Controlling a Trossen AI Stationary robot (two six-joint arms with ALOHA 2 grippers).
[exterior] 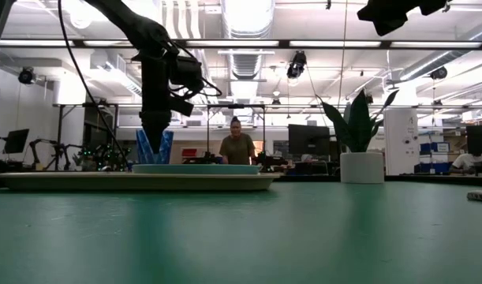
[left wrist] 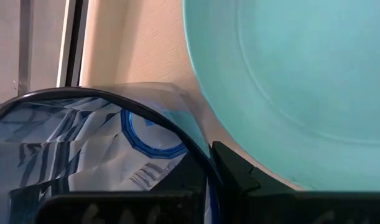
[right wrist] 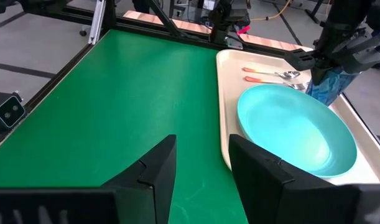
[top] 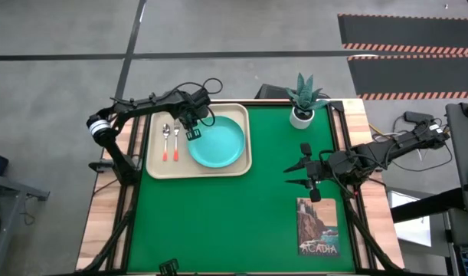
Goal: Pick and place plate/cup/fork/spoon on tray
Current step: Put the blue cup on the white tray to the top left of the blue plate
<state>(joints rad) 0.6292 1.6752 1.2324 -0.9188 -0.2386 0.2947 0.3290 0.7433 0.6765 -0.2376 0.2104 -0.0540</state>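
- The left arm reaches over the tray (top: 153,165), wrist bent so the left claw (top: 194,132) points straight down at the plate's rim.
- The left claw is clenched on the cup (exterior: 155,147), which stands upright just beside the plate (top: 217,142), its base at or just above the tray floor.
- The spoon (top: 166,142) and fork (top: 176,141) lie side by side on the tray, near the cup.
- The right arm waits over the counter (top: 218,222); the right claw (top: 301,175) is released, well apart from the tray.
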